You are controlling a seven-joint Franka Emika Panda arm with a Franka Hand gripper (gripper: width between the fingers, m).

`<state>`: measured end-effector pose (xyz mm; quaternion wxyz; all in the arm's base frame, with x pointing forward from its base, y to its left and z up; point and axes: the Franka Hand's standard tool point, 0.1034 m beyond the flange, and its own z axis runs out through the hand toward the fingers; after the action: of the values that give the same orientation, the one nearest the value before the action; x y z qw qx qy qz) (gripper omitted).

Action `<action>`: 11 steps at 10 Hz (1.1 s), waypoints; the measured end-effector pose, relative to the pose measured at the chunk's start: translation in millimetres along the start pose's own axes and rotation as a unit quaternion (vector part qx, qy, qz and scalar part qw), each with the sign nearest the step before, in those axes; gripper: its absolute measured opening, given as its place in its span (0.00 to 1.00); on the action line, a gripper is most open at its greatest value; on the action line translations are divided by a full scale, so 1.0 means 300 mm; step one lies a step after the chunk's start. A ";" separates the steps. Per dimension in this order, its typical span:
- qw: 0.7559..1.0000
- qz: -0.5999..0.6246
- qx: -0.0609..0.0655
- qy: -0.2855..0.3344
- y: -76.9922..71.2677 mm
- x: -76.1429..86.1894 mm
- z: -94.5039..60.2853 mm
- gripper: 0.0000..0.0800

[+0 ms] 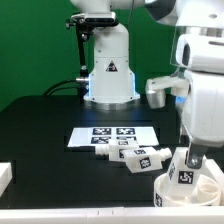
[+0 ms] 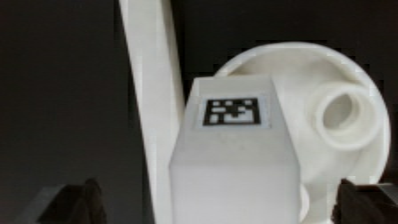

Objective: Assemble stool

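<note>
The stool's round white seat (image 1: 190, 192) lies at the front of the exterior view's right. A chunky white leg (image 1: 183, 172) stands upright in it, tag facing out. My gripper (image 1: 191, 157) hangs straight over that leg. In the wrist view the tagged leg (image 2: 231, 130) rises between my dark fingertips (image 2: 71, 203). The gripper (image 2: 222, 205) is open, with a gap on each side of the leg. The seat (image 2: 294, 75) curves behind the leg, with a round socket (image 2: 349, 110) showing. Two more legs (image 1: 116, 150) (image 1: 146, 160) lie on the black table.
The marker board (image 1: 110, 134) lies flat mid-table, just behind the loose legs. The robot's white base (image 1: 108, 70) stands at the back. A white block (image 1: 5, 178) sits at the exterior view's left edge. A long white strip (image 2: 151, 60) runs past the seat.
</note>
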<state>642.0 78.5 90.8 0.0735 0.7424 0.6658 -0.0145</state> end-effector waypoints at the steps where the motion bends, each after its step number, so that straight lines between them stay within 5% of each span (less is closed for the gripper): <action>1: 1.000 0.003 0.004 -0.002 -0.007 -0.006 0.017 0.81; 3: 1.000 0.022 0.005 -0.002 -0.009 -0.009 0.023 0.81; 5: 0.998 0.059 0.006 -0.002 -0.009 -0.011 0.024 0.47; 9: 0.978 0.210 0.006 -0.003 -0.008 -0.013 0.024 0.42; 11: 0.928 0.373 0.010 -0.004 -0.012 -0.012 0.024 0.42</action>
<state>638.5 74.3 83.7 0.0692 0.9378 0.3402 0.0047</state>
